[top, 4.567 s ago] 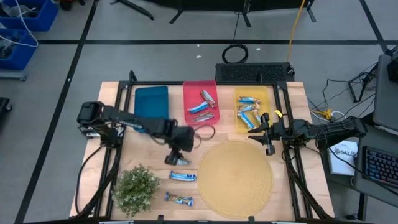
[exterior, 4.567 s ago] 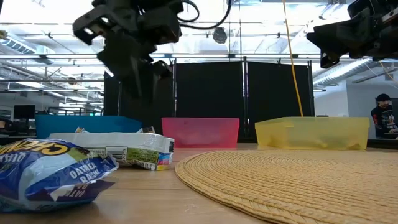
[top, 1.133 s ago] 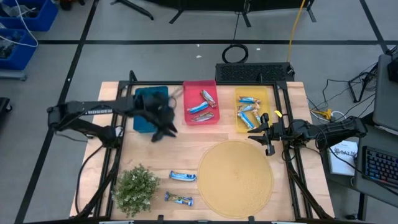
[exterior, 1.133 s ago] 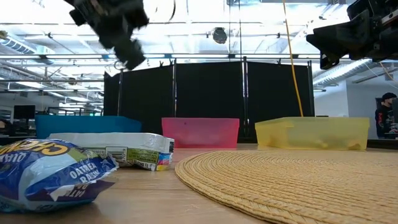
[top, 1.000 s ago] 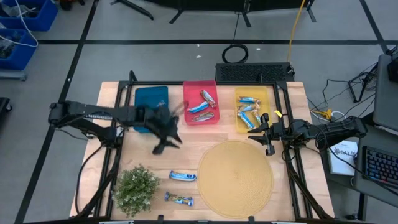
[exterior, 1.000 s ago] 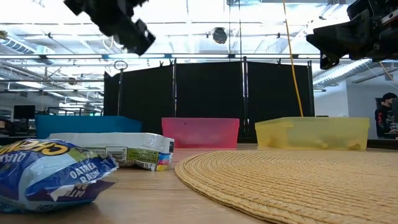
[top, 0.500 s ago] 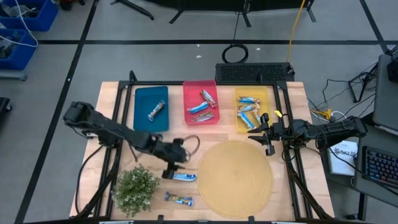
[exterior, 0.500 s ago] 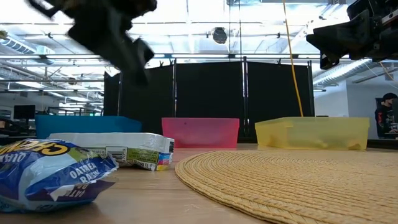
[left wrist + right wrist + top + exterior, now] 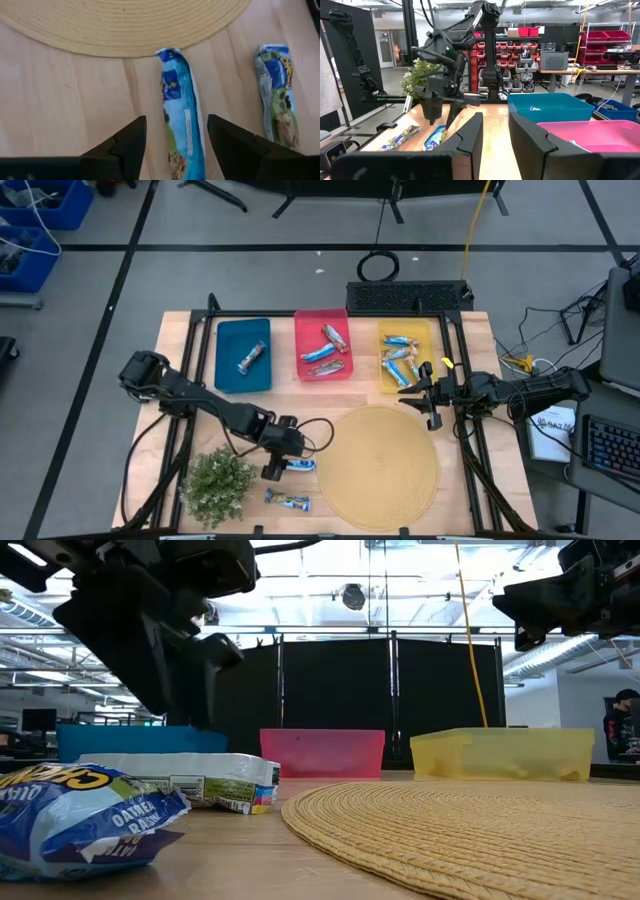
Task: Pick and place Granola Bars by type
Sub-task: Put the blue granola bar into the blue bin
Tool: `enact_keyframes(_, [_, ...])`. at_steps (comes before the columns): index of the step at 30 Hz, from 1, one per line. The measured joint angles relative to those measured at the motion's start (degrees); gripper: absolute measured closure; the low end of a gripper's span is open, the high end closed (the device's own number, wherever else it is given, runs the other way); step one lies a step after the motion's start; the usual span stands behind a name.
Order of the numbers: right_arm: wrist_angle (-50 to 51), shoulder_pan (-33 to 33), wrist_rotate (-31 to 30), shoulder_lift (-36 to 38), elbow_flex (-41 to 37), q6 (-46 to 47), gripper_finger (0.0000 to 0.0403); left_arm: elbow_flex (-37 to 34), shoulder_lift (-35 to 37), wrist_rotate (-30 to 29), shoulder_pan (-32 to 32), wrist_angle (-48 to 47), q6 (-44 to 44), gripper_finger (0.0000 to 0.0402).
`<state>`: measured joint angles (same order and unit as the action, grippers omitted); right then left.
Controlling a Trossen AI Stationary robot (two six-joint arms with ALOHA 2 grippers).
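Two blue-and-white granola bars lie flat on the wood near the table's front edge, one beside the straw mat and another nearer the front. My left gripper hangs over the first bar. It is open, with a finger on either side of the bar's length, touching nothing. The second bar lies beside it. One bar rests in the blue bin, three in the pink bin, and several in the yellow bin. My right gripper waits open by the yellow bin.
A round straw mat fills the front middle of the table. A green leafy plant stands at the front left corner, close to my left arm. A black cable loops off the left wrist. A person is beyond the table.
My left gripper has left the blue bin, swung toward the table's near edge and come down over the bar beside the mat. One bar now lies uncovered in the blue bin. The right arm has kept still.
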<state>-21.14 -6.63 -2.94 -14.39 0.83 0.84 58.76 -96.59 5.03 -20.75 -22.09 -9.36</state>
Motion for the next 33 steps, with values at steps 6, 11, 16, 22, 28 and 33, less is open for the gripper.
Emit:
enact_keyframes(6, [-0.07, -0.01, -0.02, -0.1, 0.01, 0.0, 0.0316, 0.0, -0.33, 2.04, 0.0, -1.76, -4.42, 0.0199])
enact_keyframes(11, [-0.03, -0.01, -0.01, -0.14, -0.01, 0.0, 0.0316, 0.03, -1.9, 4.44, -0.8, -0.76, -5.44, 0.0197])
enact_keyframes(16, [-0.09, -0.01, 0.0, -0.18, 0.01, 0.0, 0.0317, 0.02, -4.4, 8.14, -1.11, -0.12, -6.87, 0.0198])
enact_keyframes(22, [-0.22, 0.0, -0.01, -0.36, 0.0, 0.0, 0.0317, 0.04, -6.39, 8.47, -1.07, 1.08, -5.02, 0.0201])
enact_keyframes(28, [-0.05, 0.01, -0.01, -0.37, 0.01, 0.0, 0.0316, 0.07, -6.94, 7.22, -0.48, 2.45, -1.93, 0.0238])
enact_keyframes(33, [-0.16, 0.0, -0.01, -0.38, 0.0, 0.0, 0.0317, 0.04, -6.96, -1.0, -0.08, 2.7, -1.25, 0.0309])
